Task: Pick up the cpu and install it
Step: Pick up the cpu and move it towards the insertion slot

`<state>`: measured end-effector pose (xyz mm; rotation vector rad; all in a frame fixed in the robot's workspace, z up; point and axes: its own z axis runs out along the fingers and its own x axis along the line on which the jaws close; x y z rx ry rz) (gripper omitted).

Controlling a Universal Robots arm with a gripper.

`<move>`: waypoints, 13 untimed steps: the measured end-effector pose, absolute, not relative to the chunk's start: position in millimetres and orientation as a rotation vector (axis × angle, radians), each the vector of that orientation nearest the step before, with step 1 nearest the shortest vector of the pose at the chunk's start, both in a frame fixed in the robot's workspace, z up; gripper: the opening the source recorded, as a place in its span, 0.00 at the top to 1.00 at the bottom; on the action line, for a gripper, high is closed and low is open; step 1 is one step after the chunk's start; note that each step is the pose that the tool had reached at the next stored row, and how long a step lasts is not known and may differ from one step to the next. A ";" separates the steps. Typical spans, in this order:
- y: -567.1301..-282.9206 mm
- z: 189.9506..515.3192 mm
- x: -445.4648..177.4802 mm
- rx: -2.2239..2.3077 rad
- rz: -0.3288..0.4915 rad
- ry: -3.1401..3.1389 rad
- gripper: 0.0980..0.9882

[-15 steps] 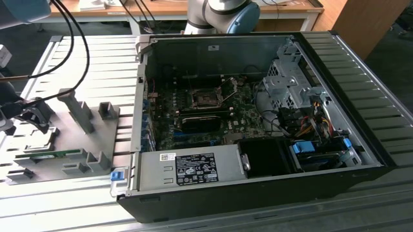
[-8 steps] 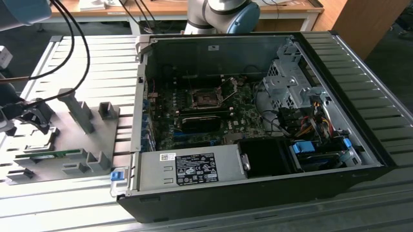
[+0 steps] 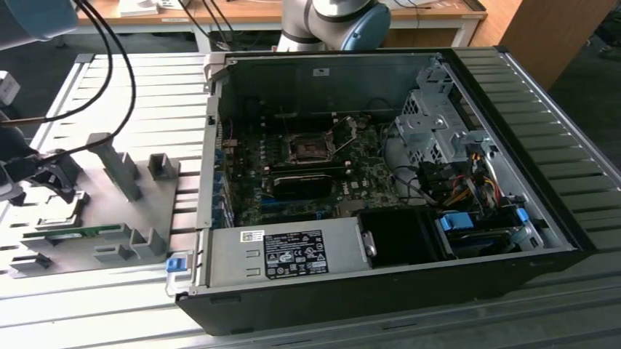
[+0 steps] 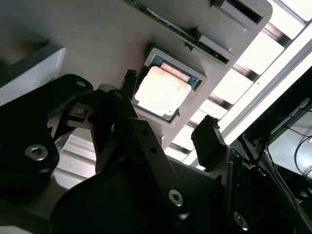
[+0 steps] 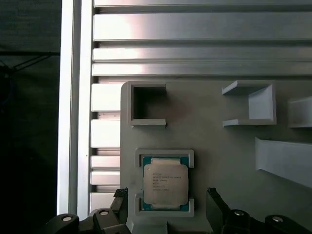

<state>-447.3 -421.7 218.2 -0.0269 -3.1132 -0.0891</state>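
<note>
"Where was the cpu (image 5: 165, 184) when you looked?"

"It lay flat, metal top up, in a shallow grey holder (image 5: 164, 154) at the edge of the fixture plate (image 5: 214, 146). The plate rested on the slatted metal table (image 5: 195, 29)."

"And your fingers?"

"Apart. My gripper (image 5: 166, 194) hung right over the chip, with one of my fingers (image 5: 122, 200) on each side of the holder. As far as I could see, neither touched the cpu. The second wrist view showed the same straddle, the pale square between my two dark tips."

"Where was the computer?"

"In the exterior view the open computer case (image 3: 388, 182) lay on the table to the exterior view's right of the plate, well apart from the chip. The socket (image 3: 310, 150) sat in the middle of its motherboard. A green memory stick (image 3: 83, 232) lay on the plate near me."
</note>
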 end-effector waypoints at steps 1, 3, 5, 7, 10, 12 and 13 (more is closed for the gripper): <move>-421.8 217.5 -447.3 -0.026 -0.089 -3.113 0.29; -422.1 215.9 -447.4 -0.026 -0.089 -3.113 0.29; -422.9 214.1 -447.4 -0.022 -0.089 -3.113 0.29; -423.3 212.4 -447.4 -0.014 -0.089 -3.113 0.29; -423.3 208.9 -447.4 -0.014 -0.089 -3.113 0.29; -423.3 206.5 -447.5 -0.014 -0.089 -3.113 0.29; -423.4 205.3 -447.5 -0.013 -0.089 -3.113 0.29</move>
